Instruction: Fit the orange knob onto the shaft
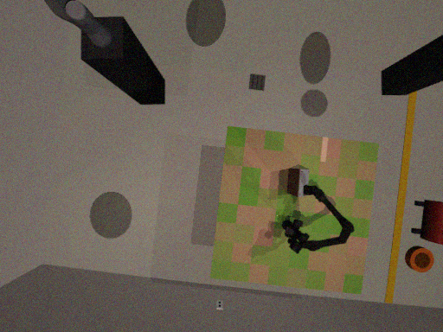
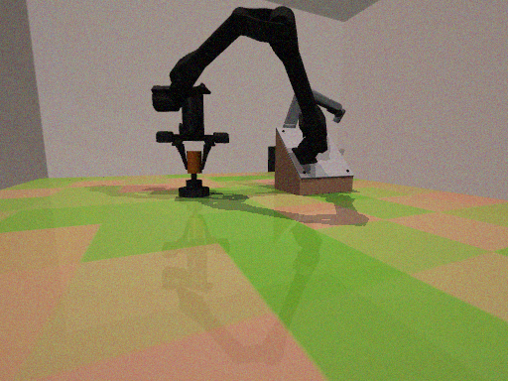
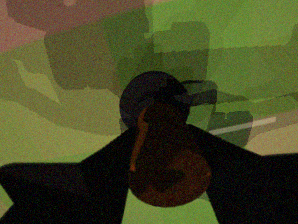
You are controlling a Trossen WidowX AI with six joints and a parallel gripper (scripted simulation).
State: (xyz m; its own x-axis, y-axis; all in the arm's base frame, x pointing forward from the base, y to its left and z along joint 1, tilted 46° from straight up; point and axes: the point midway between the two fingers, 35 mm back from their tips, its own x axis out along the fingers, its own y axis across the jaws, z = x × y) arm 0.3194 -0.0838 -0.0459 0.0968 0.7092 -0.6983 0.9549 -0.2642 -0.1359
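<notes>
The orange knob [image 2: 193, 162] [image 3: 170, 170] is upright between the fingers of my gripper [image 2: 194, 166] [image 3: 161, 130], which is shut on it. The round dark pedestal [image 2: 193, 190] [image 3: 136, 100] stands on the floor directly below. In the exterior view a short stretch of the dark shaft [image 2: 193, 177] shows between the knob's lower end and the pedestal, so the knob is above the pedestal. Whether the shaft's tip is inside the hole cannot be told. The shaft's flat side is hidden. In the top view the arm covers the knob.
A wedge-shaped box [image 1: 294, 181] [image 2: 288, 169] with a sloped grey top stands beside the arm's base, with a grey bent handle [image 2: 324, 101] behind it. Dark beams [image 1: 130, 65], a red object [image 1: 433, 221] and an orange ring-shaped pot [image 1: 429, 266] are off the checkered mat [image 1: 235, 136].
</notes>
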